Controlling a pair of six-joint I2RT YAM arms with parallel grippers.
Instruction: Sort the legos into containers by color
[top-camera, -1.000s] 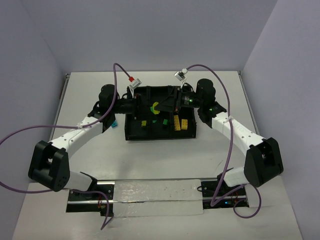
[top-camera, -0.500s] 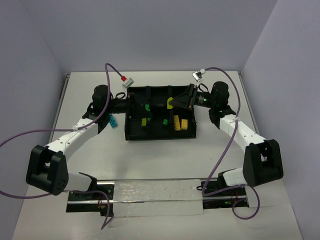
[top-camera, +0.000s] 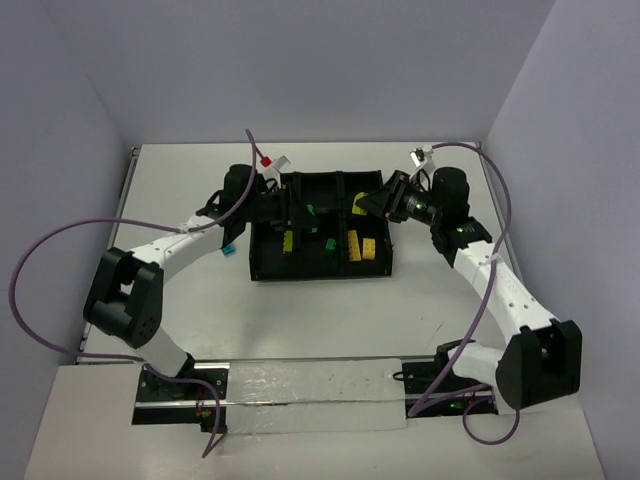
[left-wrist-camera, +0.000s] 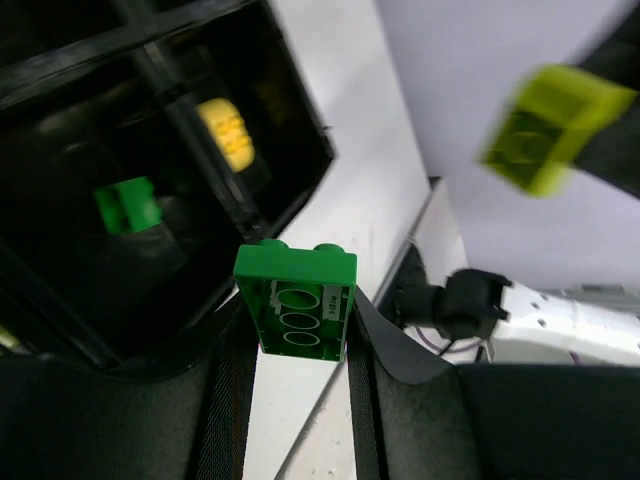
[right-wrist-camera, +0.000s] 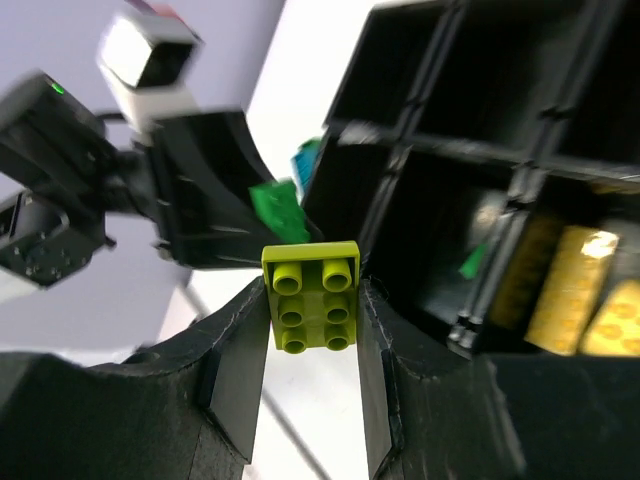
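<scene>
My left gripper (left-wrist-camera: 296, 322) is shut on a green lego (left-wrist-camera: 296, 298), underside toward the camera, over the middle of the black tray of containers (top-camera: 318, 273). Facing it, my right gripper (right-wrist-camera: 312, 300) is shut on a lime lego (right-wrist-camera: 312, 292) above the tray's right rear; from above, this lime lego (top-camera: 357, 209) and the green lego (top-camera: 311, 209) hang apart. Yellow legos (top-camera: 367, 248) lie in the front right container. A yellow lego (top-camera: 288, 241) and a green lego (top-camera: 328, 243) lie in other front containers. A teal lego (top-camera: 228, 248) rests on the table left of the tray.
Purple cables (top-camera: 60, 240) loop from both arms over the table. A foil-covered strip (top-camera: 310, 395) runs along the near edge between the arm bases. Walls close the table at the back and sides.
The two grippers, close together over the tray's middle a second ago, have drawn apart, each with its own lego. The right one went right; the left arm swung out, then back over the tray.
</scene>
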